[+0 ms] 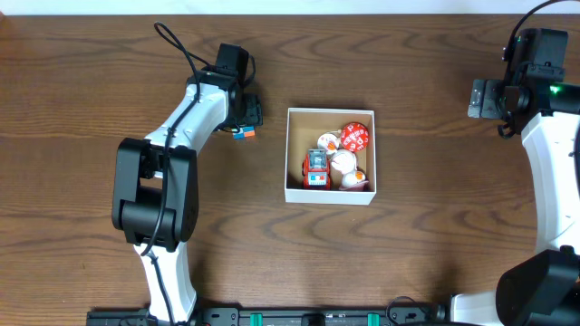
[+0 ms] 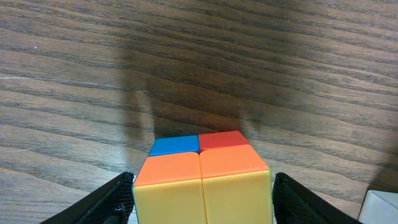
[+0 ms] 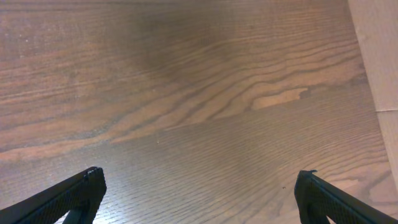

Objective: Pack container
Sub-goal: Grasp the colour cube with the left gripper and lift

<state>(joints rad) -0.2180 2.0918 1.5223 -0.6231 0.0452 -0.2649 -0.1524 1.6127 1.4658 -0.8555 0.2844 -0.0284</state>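
The container (image 1: 329,196), a shallow white-walled box with a tan floor, sits mid-table and holds a red toy car (image 1: 315,169), a red-and-white round piece (image 1: 355,137) and white round toys. A small colour cube (image 1: 241,133) lies on the table left of it. In the left wrist view the cube (image 2: 202,180) shows orange, yellow, blue and red faces. My left gripper (image 2: 203,202) has its fingers part open on both sides of the cube, low over the table. My right gripper (image 3: 199,199) is open and empty over bare wood at the far right (image 1: 485,98).
The wood table runs all round the container. A white corner (image 2: 382,208) shows at the lower right of the left wrist view. A pale strip (image 3: 379,56) lines the right side of the right wrist view.
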